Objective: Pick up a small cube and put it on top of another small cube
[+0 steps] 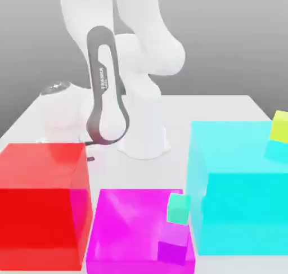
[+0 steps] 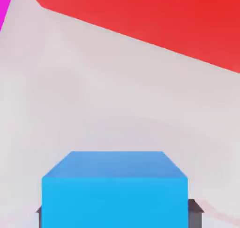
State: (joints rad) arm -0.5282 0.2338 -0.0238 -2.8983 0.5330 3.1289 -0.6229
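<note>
The end effector (image 2: 115, 217) is clamped on the small cube (image 2: 115, 189), dark fingertips (image 2: 194, 210) hugging both sides, ready for lifting off the worktop (image 2: 93, 96).

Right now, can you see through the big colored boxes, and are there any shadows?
In the exterior view, no: the magenta box and cyan box are solid and shiny, so the teal-green cube and yellow-green cube are mirrored in them; the red box is solid too. In the hand view, the sky-blue cube is solid, its top darker, over a softly shaded table.

white arm (image 1: 121, 70) bends low behind red box (image 1: 42, 205), perhaps touching table (image 1: 225, 107).
</note>
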